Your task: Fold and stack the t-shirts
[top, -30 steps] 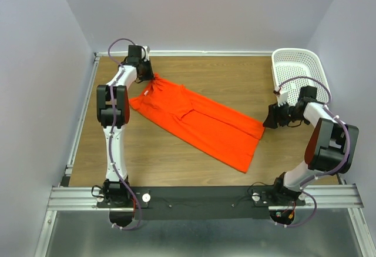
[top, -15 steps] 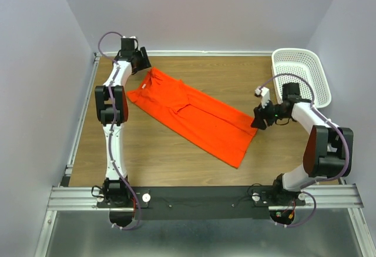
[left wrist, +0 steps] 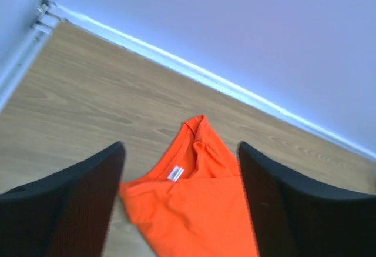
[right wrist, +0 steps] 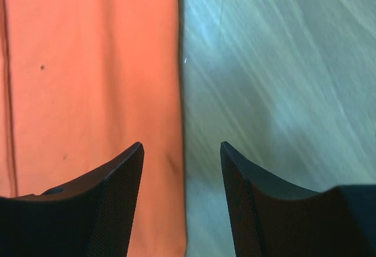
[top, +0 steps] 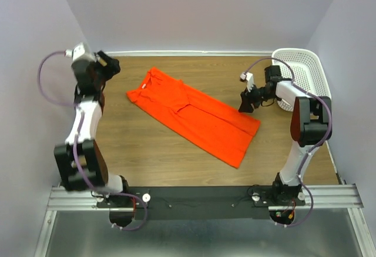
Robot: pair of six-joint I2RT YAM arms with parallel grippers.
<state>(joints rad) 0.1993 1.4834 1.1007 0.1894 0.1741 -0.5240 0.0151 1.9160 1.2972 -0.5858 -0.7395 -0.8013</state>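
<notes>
One orange-red t-shirt [top: 194,116] lies folded into a long strip, slanting across the wooden table from the far left to the near right. Its collar end with a white label [left wrist: 175,173] shows in the left wrist view. My left gripper [top: 108,66] hangs open, up and to the left of the collar, touching nothing. In its own view, the left gripper [left wrist: 181,146] frames the t-shirt [left wrist: 200,210] from a distance. My right gripper [top: 248,101] is open above the strip's right corner. Seen from its wrist, the right gripper [right wrist: 181,146] straddles the t-shirt's [right wrist: 88,63] straight edge.
A white perforated basket [top: 294,52] stands at the far right corner, just behind the right arm. Walls close the table on three sides, with a white strip [left wrist: 223,83] along the back wall's foot. Bare wood [top: 153,151] lies in front of the shirt.
My left gripper has let go of the collar, opened wide and pulled back up to the left. The right gripper has travelled along the shirt's right end toward the far side.
</notes>
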